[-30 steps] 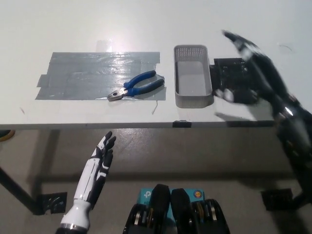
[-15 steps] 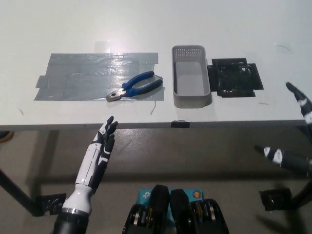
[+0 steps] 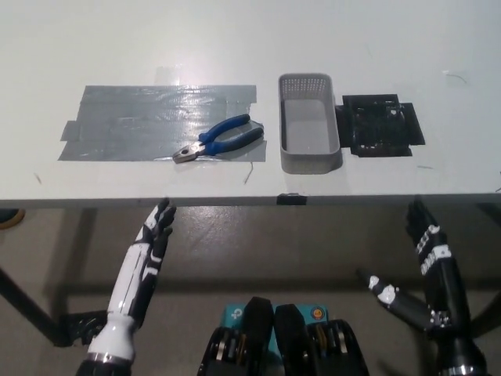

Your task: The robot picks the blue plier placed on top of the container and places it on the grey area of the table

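Now blue plier (image 3: pixel 221 138) lies on grey area (image 3: pixel 141 121) (flat).

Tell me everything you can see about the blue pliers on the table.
The blue pliers have blue-coated handles with darker edging and bare grey metal jaws that look closed. They lie flat and diagonal, jaws pointing toward the table's near left, handles spread slightly toward the far right. They rest on the near right corner of the grey taped area, handle ends near its right edge, just left of the grey container without touching it. Neither robot hand touches them.
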